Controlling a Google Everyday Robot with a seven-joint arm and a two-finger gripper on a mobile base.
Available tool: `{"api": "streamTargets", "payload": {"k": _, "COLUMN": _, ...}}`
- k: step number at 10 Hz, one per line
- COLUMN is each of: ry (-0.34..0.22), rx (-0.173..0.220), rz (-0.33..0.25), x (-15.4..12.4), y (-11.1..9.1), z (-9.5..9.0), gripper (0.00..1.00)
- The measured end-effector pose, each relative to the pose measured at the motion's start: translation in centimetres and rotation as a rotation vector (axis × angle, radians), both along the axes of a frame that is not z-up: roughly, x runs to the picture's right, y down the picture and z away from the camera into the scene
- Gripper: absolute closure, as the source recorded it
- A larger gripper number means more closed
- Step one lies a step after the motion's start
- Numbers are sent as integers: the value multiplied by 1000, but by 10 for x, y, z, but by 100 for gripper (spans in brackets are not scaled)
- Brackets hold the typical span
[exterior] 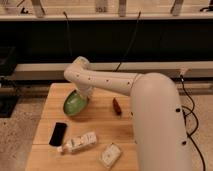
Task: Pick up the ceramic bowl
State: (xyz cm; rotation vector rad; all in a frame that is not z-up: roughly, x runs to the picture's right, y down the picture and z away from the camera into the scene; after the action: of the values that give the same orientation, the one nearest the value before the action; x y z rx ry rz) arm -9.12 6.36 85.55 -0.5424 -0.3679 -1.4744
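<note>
The ceramic bowl (73, 104) is glossy green with a darker rim. It is tilted over the back left part of the wooden table (100, 125), with its inside facing left and toward the camera. My gripper (84, 95) is at the bowl's upper right rim, under the white wrist, and is shut on that rim. The fingers are mostly hidden by the wrist and the bowl. The large white arm (150, 110) fills the right side of the view.
A black phone (58, 134) lies at the front left. A white bottle (79, 143) lies on its side beside it, and a white packet (111, 155) is near the front edge. A small red-brown object (117, 106) lies right of the bowl. Cables (192, 120) hang at the right.
</note>
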Motion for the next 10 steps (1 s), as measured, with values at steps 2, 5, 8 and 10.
{"api": "streamTargets", "payload": {"k": 2, "ry": -20, "rx": 11, "rz": 2, "x": -6, "y": -4, "z": 0, "gripper": 100}}
{"api": "streamTargets", "payload": {"k": 5, "ry": -19, "rx": 19, "rz": -2, "x": 22, "y": -15, "z": -9, "gripper": 100}}
{"api": "streamTargets", "payload": {"k": 8, "ry": -37, "rx": 25, "rz": -4, "x": 16, "y": -19, "z": -11, "gripper": 100}}
{"api": "streamTargets", "payload": {"k": 10, "ry": -50, "rx": 37, "rz": -12, "x": 20, "y": -26, "z": -16, "gripper": 100}}
